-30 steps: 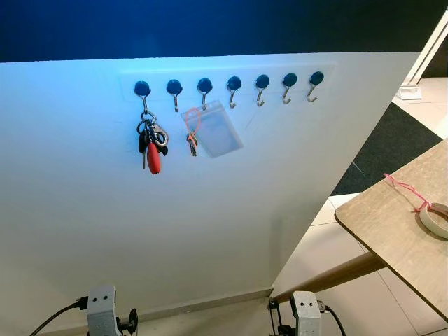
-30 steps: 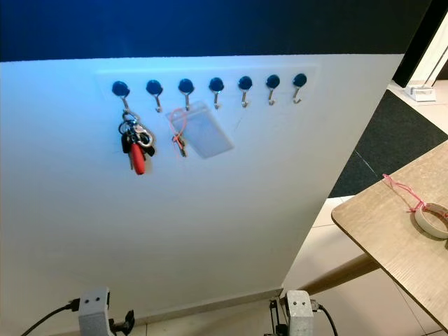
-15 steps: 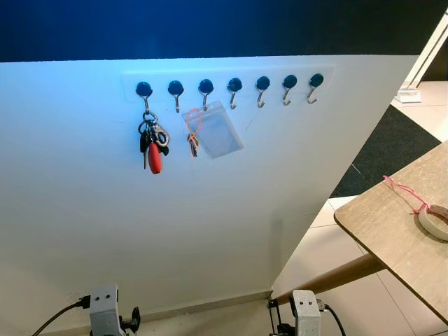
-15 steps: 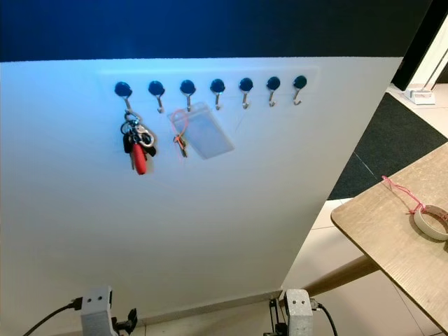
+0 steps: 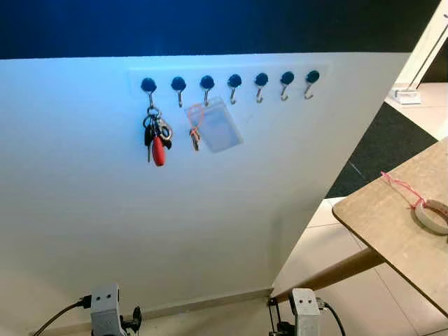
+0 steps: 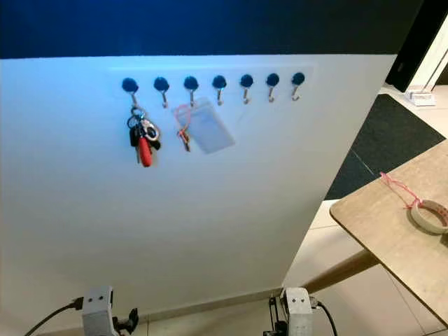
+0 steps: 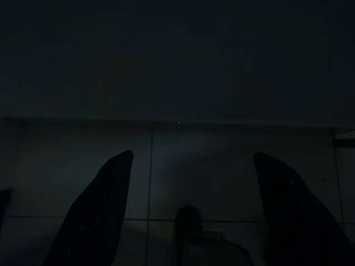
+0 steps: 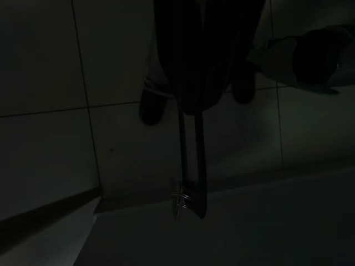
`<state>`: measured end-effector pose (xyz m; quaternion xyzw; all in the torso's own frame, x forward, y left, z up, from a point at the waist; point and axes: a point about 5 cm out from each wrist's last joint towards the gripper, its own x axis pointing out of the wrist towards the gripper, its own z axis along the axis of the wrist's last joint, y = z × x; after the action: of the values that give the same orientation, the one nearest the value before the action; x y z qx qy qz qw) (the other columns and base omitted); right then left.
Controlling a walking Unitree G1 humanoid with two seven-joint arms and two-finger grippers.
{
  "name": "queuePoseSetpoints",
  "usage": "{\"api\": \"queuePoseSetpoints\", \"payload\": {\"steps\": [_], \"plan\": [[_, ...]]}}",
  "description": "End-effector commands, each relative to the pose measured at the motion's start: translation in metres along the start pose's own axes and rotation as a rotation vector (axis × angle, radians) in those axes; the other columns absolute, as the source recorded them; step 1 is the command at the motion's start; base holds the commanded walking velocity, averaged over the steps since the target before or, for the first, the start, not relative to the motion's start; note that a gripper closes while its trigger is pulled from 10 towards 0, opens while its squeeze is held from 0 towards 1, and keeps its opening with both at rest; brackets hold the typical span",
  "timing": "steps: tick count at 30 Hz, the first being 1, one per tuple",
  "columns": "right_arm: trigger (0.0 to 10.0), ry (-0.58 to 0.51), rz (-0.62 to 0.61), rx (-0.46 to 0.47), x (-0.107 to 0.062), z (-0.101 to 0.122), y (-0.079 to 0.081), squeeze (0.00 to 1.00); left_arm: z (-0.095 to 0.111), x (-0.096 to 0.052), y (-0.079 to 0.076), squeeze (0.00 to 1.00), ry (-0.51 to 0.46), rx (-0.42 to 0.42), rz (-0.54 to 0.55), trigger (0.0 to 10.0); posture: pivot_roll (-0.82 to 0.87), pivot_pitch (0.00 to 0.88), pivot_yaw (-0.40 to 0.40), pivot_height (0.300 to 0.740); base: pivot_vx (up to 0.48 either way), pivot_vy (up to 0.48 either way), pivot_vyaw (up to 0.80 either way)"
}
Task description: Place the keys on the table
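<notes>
From our head views, the bunch of metal keys with a red fob point(image 5: 155, 138) hangs on the leftmost blue hook point(image 5: 148, 86) of the white wall panel point(image 5: 210, 210), well apart from the wooden table point(image 5: 392, 224). It looks light, loose and jangly; we judge the ring the best hold. In our left wrist view the left gripper point(image 7: 191, 210) stands wide open, empty. In our right wrist view the right gripper point(image 8: 188, 205) is pressed closed, holding nothing.

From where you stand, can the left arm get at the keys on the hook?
Probably yes, once raised. The keys hang free on the leftmost hook of the white wall, nothing before them. The left tool hangs low over the floor, open.
</notes>
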<state>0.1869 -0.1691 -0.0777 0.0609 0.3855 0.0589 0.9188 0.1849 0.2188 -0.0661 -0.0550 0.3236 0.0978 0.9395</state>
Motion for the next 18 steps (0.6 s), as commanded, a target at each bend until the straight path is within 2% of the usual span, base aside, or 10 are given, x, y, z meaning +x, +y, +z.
{"api": "queuePoseSetpoints", "payload": {"steps": [1,18], "plan": [[10.0,0.013,-0.010,0.010,-0.0015,-0.0041,-0.0015,0.00,-0.0066,-0.0024,-0.0017,0.00,0.022,-0.005,-0.006,10.0,0.06,0.069,-0.039,0.740,-0.262,0.000,0.00],[10.0,0.014,-0.012,0.016,-0.0020,-0.0058,-0.0011,0.00,-0.0058,-0.0020,-0.0018,0.00,0.024,0.009,-0.013,10.0,0.06,0.072,-0.032,0.740,-0.263,0.000,0.00]]}}
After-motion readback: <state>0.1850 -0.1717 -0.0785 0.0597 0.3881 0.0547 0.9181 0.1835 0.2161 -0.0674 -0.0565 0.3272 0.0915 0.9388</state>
